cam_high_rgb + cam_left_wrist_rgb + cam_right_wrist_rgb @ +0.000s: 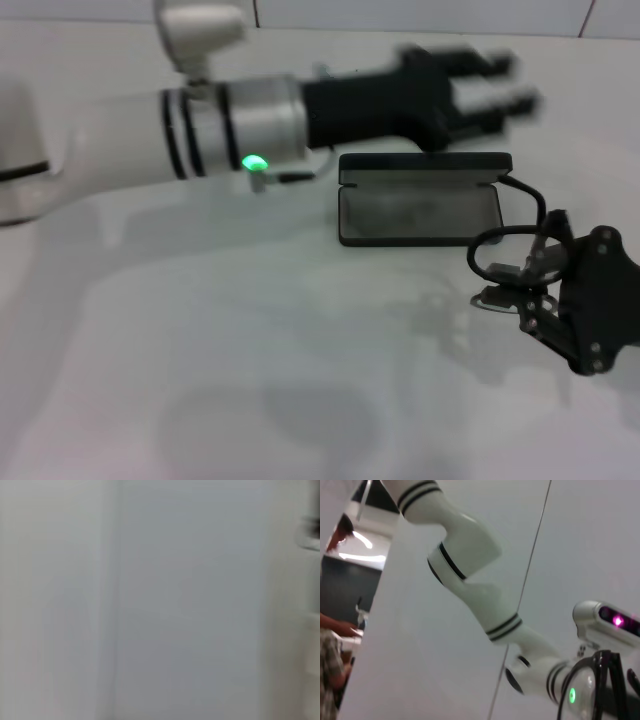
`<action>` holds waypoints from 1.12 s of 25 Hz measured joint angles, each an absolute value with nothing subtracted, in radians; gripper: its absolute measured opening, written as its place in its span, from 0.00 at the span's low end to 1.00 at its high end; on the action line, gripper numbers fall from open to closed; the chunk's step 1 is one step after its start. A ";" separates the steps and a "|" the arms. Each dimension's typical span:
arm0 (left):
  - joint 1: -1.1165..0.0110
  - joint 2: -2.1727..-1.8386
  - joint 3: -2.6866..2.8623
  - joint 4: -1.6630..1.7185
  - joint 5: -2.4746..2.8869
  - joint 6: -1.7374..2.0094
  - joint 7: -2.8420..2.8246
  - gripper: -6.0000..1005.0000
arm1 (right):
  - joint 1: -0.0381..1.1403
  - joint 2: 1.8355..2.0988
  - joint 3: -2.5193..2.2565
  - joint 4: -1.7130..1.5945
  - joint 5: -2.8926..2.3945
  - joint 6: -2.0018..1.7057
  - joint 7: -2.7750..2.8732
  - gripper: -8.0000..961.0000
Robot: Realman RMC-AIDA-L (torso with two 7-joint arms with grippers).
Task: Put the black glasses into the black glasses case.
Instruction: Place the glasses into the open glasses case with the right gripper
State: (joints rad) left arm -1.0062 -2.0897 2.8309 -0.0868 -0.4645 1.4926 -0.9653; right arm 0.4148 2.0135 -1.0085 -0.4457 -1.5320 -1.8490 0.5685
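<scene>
The black glasses case (420, 212) lies open on the white table right of centre, its lid (425, 166) standing up at the far side and its grey lining showing. My right gripper (541, 277) is shut on the black glasses (497, 252) and holds them just off the case's near right corner, one temple arm reaching toward the case. The glasses' rim also shows in the right wrist view (600, 680). My left gripper (505, 85) hangs over the table behind the case, motion-blurred, with its fingers apart and nothing between them.
My left arm (200, 125) stretches across the far side of the table from the left; it also shows in the right wrist view (470, 560). The table (250, 350) is white. The left wrist view shows only blurred white surface.
</scene>
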 joint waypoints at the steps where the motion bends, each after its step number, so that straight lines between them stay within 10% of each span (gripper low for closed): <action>1: -0.985 -2.089 2.831 -0.104 -0.526 1.470 -0.962 0.54 | 0.413 2.015 -1.009 -0.456 -1.536 -1.819 0.567 0.10; 28: -0.906 -2.085 2.839 -0.161 -0.699 1.433 -0.948 0.54 | 0.304 2.028 -1.659 -1.005 -1.462 -0.826 0.696 0.14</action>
State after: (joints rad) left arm -0.9055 -2.0853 2.8394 -0.1610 -0.6994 1.4326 -0.9480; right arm 0.3040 2.0279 -1.6589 -1.0054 -1.4618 -0.8258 0.6956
